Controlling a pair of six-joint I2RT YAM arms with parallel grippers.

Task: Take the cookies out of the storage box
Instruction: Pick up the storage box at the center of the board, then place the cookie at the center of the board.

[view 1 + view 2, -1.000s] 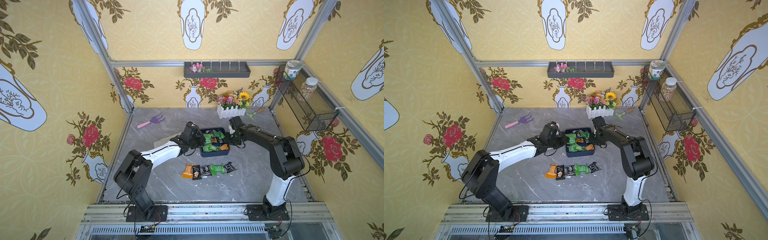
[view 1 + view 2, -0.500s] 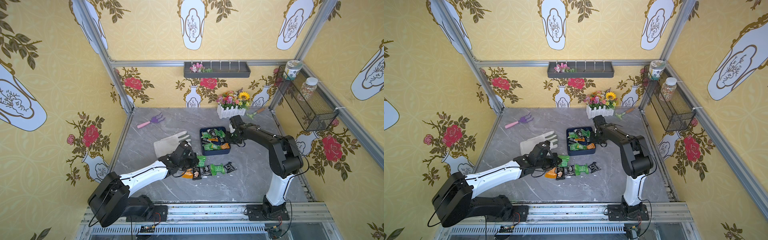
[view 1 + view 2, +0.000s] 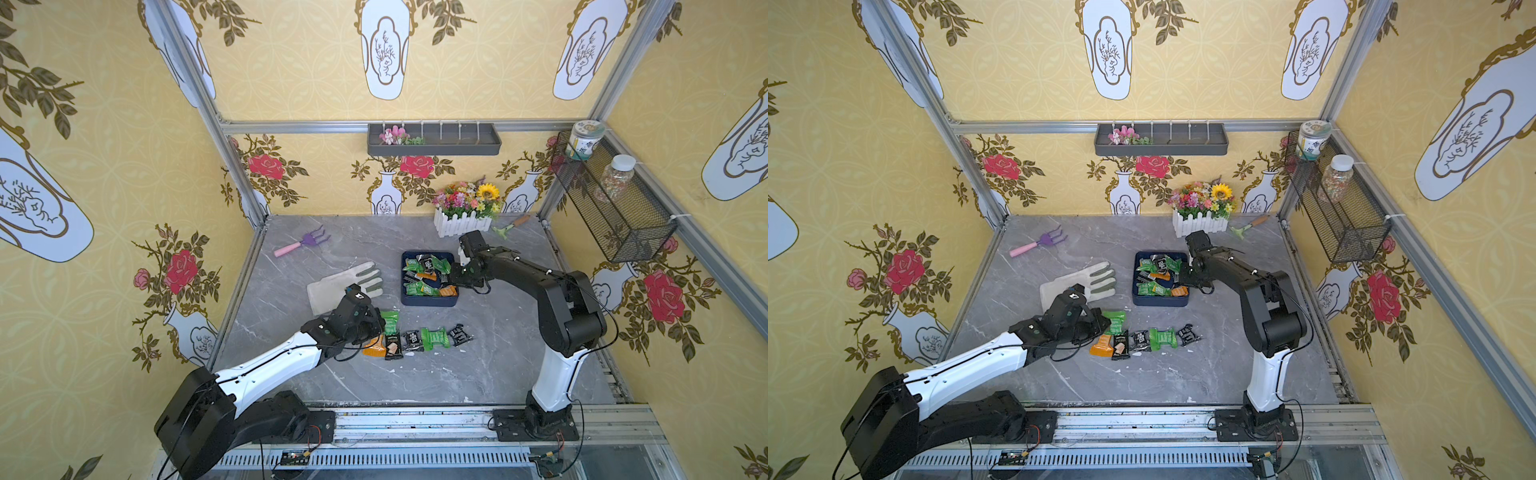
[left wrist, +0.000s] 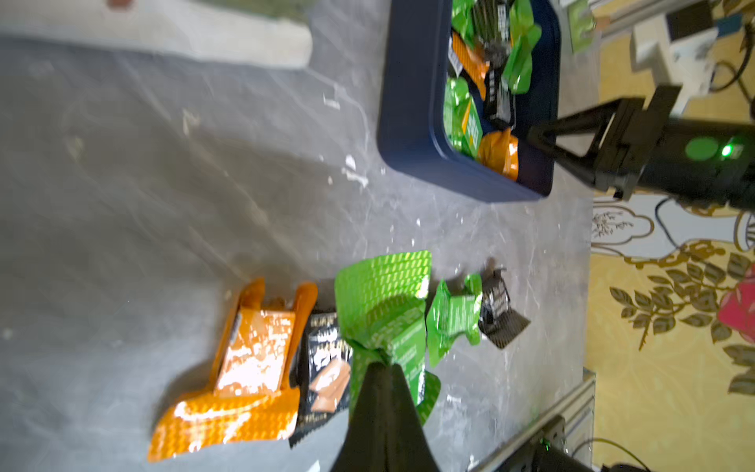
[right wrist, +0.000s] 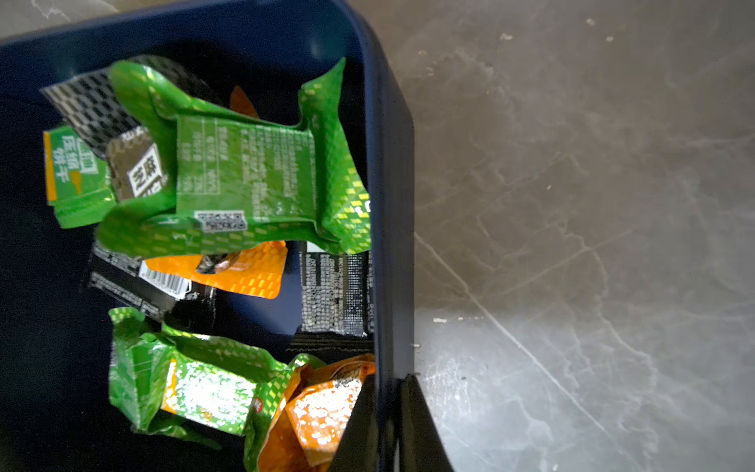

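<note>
The dark blue storage box (image 3: pixel 430 302) (image 3: pixel 1158 301) stands mid-table with several green, black and orange wrapped cookies (image 3: pixel 426 274) inside. My right gripper (image 3: pixel 453 280) (image 5: pixel 388 378) is shut on the box's right wall (image 5: pixel 388 204), one finger inside and one outside. Nearer the front, my left gripper (image 3: pixel 380 323) (image 4: pixel 380 363) is shut on the end of a green cookie packet (image 4: pixel 384 302) (image 3: pixel 1115 322). That packet hangs just over a row of cookies on the table: an orange packet (image 3: pixel 372 347), a black packet (image 3: pixel 392 345), a green packet (image 3: pixel 434 337) and others.
A grey work glove (image 3: pixel 336 286) lies left of the box, just behind my left wrist. A purple hand rake (image 3: pixel 305 243) lies at the back left. A white flower planter (image 3: pixel 463 220) and a small trowel (image 3: pixel 509 226) stand at the back right. A wire basket (image 3: pixel 611 203) hangs on the right wall.
My left arm has pulled back from the box toward the front, carrying the green packet to the row of cookies. My right gripper has closed on the box's wall.
</note>
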